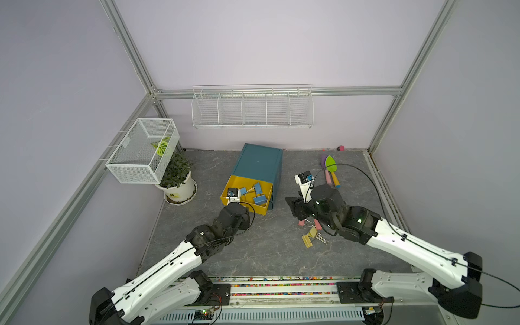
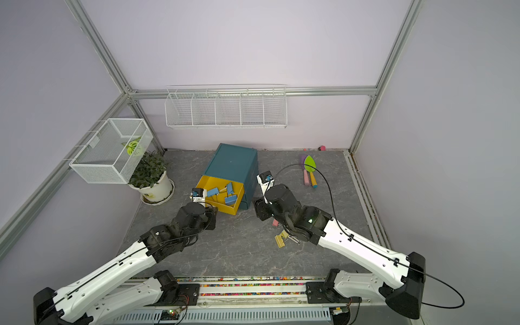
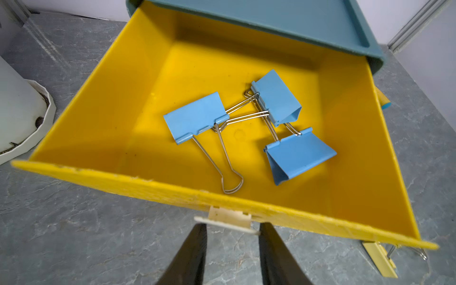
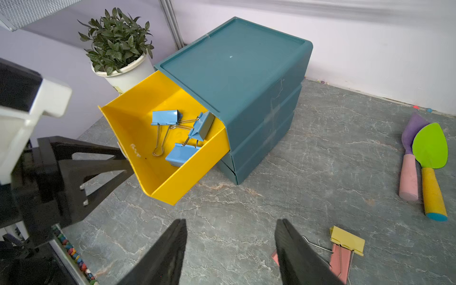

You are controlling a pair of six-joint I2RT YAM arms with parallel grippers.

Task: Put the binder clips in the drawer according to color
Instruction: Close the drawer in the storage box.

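Two arms reach in from 6 o'clock: left arm (image 1: 168, 261) and right arm (image 1: 416, 247). Teal cabinet (image 1: 260, 164) sits mid-table toward 12, front turned to roughly 7. Its yellow top drawer (image 3: 138, 103) is pulled well out. Potted plant (image 1: 177, 176) is at the cabinet's 9. Toy shovels (image 1: 331, 173) are at its 3, well apart from it.

Left gripper (image 3: 233, 225) is at the drawer's front face, on the 7 side. Right gripper (image 4: 231, 222) hangs over bare table at the cabinet's 4, jaws apart, nothing between them.

Three blue binder clips (image 3: 196, 117) lie inside the drawer, wire handles crossing. Yellow and pink clips (image 1: 307, 241) lie loose on the table at the cabinet's 5, partly under the right arm. Count is unclear in both top views. Right wrist view shows one yellow clip (image 4: 348, 240) touching a pink clip (image 4: 341, 262), just beside a right finger.

White handle tab (image 3: 228, 218) sits between the left jaws, which stand apart at its two ends. Cannot tell whether they actually pinch it.
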